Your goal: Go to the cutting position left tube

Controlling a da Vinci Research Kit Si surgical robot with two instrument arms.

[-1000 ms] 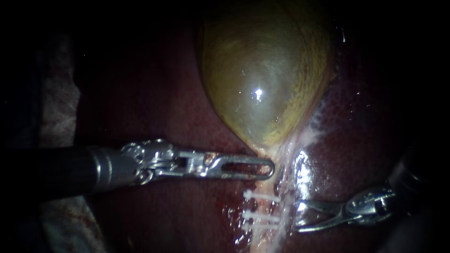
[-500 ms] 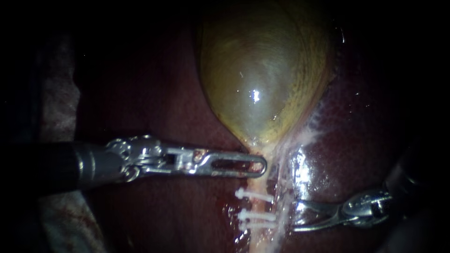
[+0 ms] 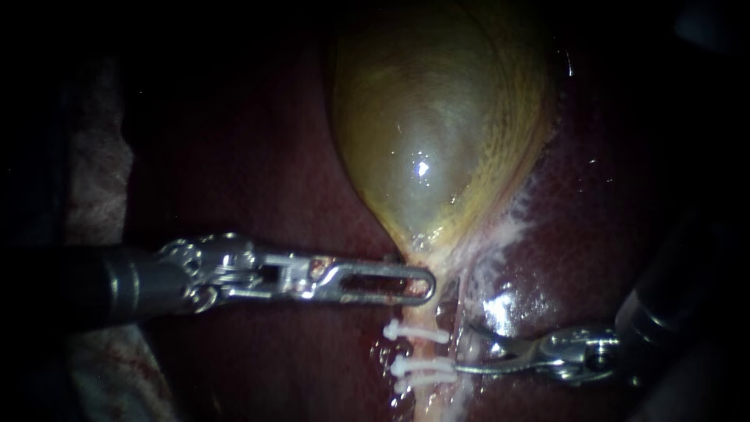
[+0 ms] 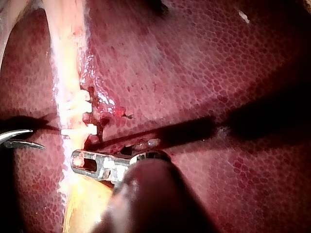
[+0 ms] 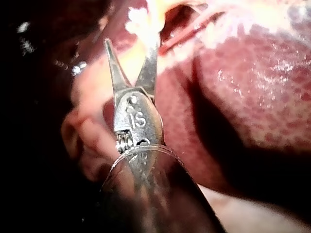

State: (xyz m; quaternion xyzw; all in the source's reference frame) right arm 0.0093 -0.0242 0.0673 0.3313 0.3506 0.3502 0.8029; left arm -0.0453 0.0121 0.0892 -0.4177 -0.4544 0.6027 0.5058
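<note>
Blades of right instrument [image 3: 463, 346] parted, empty — tips just beside tube [image 3: 426, 348], level with gap between clips [image 3: 418, 333], not around it. Left instrument [image 3: 428, 285] jaws closed on tube just under gallbladder [image 3: 430, 141]. Liver [image 3: 273, 180] beneath.

The left instrument [image 3: 428, 285] and right instrument [image 3: 464, 348] are shiny metal; clips [image 3: 418, 334] look matt white plastic; liver [image 3: 578, 234] and gallbladder [image 3: 430, 117] glisten wet.
</note>
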